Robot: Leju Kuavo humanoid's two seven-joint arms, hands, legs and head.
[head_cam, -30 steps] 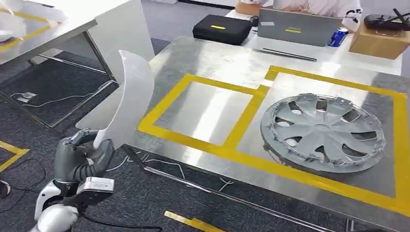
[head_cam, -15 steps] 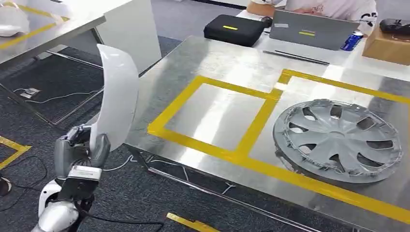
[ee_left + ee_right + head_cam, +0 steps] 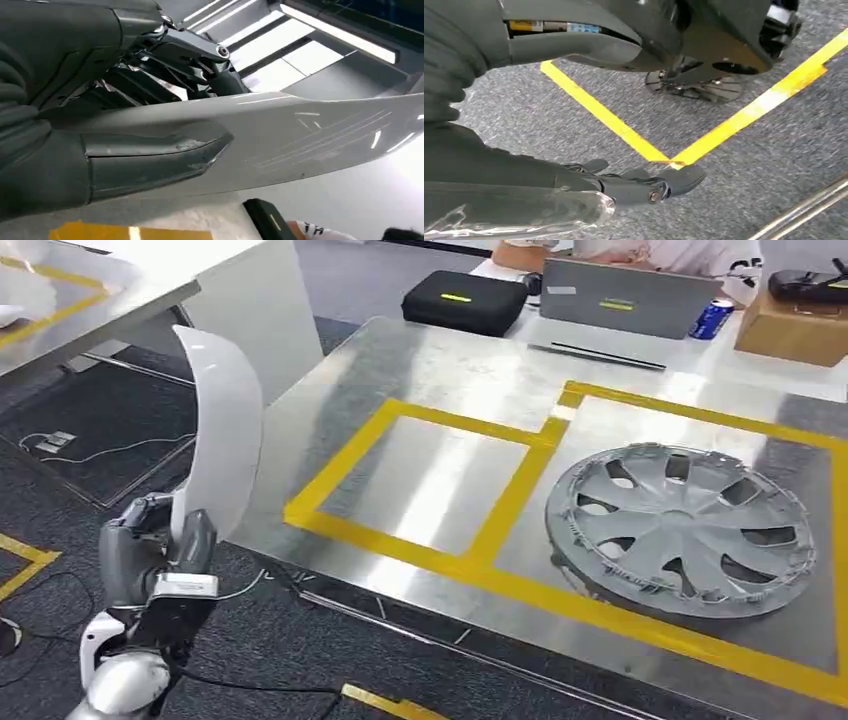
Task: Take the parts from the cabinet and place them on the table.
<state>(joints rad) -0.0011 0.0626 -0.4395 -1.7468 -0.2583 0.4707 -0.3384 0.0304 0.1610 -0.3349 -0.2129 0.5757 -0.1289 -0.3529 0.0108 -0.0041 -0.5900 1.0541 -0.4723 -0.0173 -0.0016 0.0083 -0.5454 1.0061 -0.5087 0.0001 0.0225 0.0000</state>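
Left hand (image 3: 150,550) gripping curved white panel (image 3: 222,430) shifts leftward away from table (image 3: 430,370) edge, panel more upright

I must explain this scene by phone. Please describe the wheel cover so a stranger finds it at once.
On the steel table, yellow tape marks two boxes. The wheel cover lies flat in the right box. It is a round grey disc with slots, unlike the curved white panel in the left robot hand.
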